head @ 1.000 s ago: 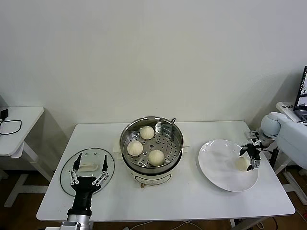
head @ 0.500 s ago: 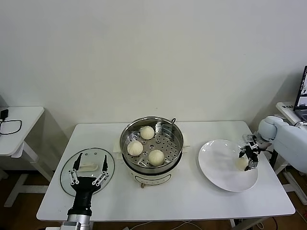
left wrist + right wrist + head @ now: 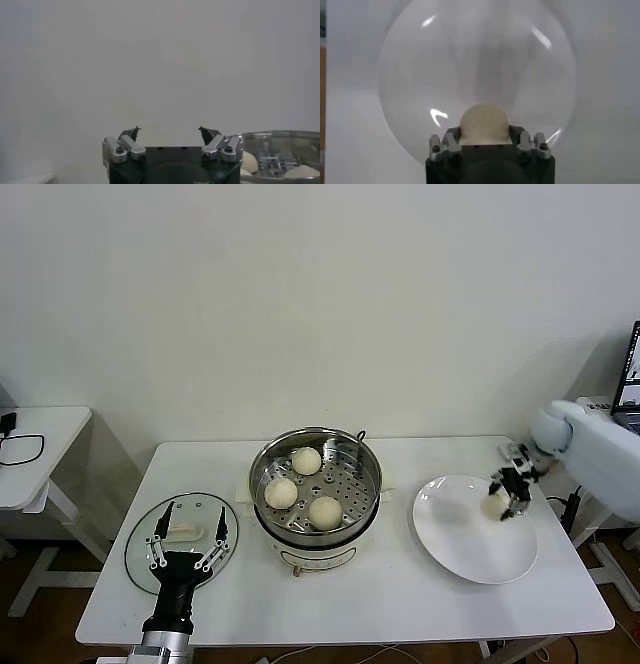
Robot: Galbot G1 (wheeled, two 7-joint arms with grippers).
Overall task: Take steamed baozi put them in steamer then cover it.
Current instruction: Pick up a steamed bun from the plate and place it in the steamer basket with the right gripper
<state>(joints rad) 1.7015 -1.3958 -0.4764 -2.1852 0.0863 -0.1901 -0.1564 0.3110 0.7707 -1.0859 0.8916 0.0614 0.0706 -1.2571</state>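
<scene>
At the right of the head view, the right gripper (image 3: 503, 502) is clamped on the last bun (image 3: 494, 504), holding it just above the white plate (image 3: 460, 544). The right wrist view bears this out: the bun (image 3: 484, 124) sits wedged between the two jaws with the plate (image 3: 420, 75) well below it. That grip from both sides looks chosen so the soft dough keeps its dome while being carried.

Three buns (image 3: 307, 461) already rest on the perforated tray of the steamer (image 3: 316, 484) in the middle of the frame, with open tray space left near its right side, so I'd judge that is where this one is headed.

At lower left the left gripper (image 3: 186, 537) hovers with its fingers spread wide over the glass lid (image 3: 140, 544), which lies flat on the table (image 3: 400, 604); it seems parked there ready for the covering step, which is not yet done.

Compared with a second ago, the right gripper has lifted and shifted toward the upper left, taking the bun off the plate's surface. The left gripper and lid have not moved.
</scene>
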